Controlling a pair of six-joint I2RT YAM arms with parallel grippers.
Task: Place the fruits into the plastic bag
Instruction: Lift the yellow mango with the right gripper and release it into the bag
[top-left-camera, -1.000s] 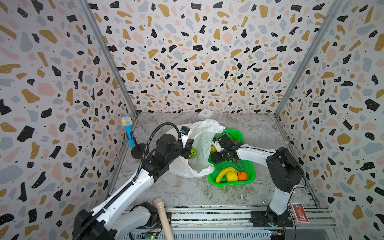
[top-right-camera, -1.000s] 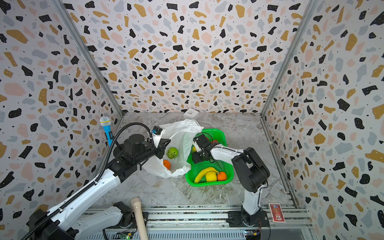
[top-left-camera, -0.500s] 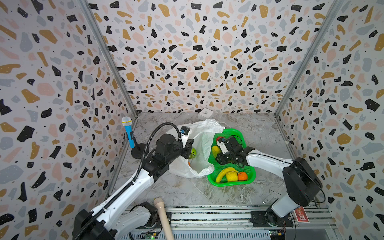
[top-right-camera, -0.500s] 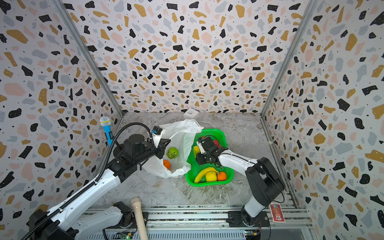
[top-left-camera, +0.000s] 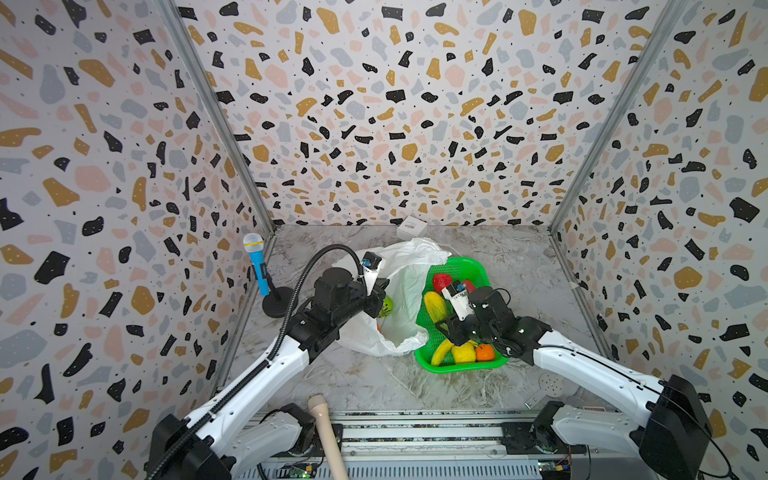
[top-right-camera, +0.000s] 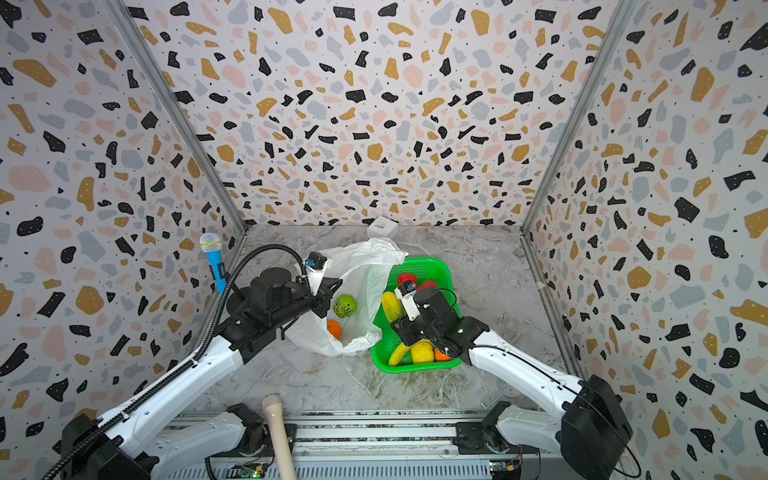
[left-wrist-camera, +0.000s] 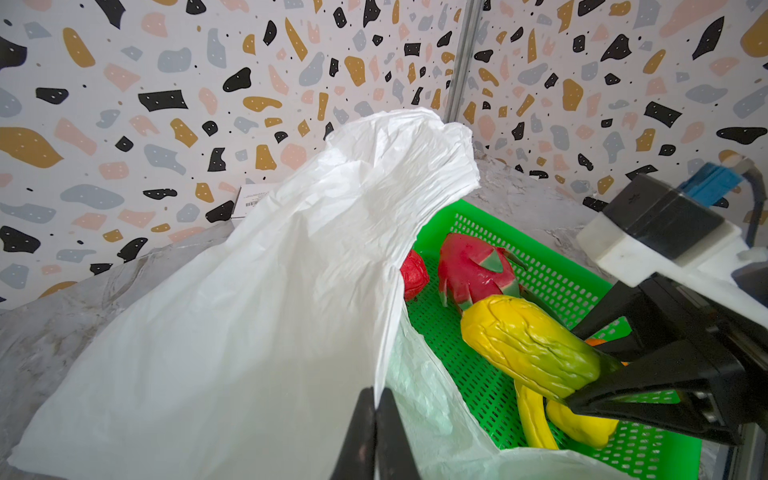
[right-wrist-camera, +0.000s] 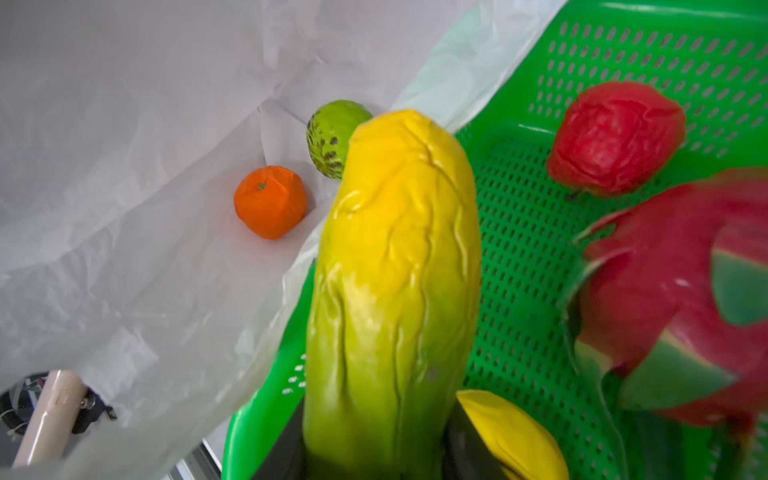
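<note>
Right wrist view: a long yellow fruit (right-wrist-camera: 395, 270) is clamped at its greenish end in the right gripper (right-wrist-camera: 374, 453), over the green basket (right-wrist-camera: 519, 249) at the wall nearest the plastic bag (right-wrist-camera: 124, 166).

- The bag lies just beside the basket, its mouth lapped over that wall.
- Two fruits are already in the bag: an orange (right-wrist-camera: 270, 202) and a green fruit (right-wrist-camera: 328, 137).
- Not yet moved, inside the basket: a bumpy red ball (right-wrist-camera: 615, 137), a dragon fruit (right-wrist-camera: 685, 291), a banana (top-left-camera: 441, 351), a lemon (top-left-camera: 462, 353) and a second orange (top-left-camera: 484, 352).
- The task is judged about a quarter done.
- The left gripper (left-wrist-camera: 376, 419) is pinched tight on the bag's rim, so the mouth is held up.

Hidden or unclear:
- The right fingertips are cut off at the frame edge.
- The dragon fruit is blurred.
- Whether the held fruit is clear of the basket floor cannot be told.
</note>
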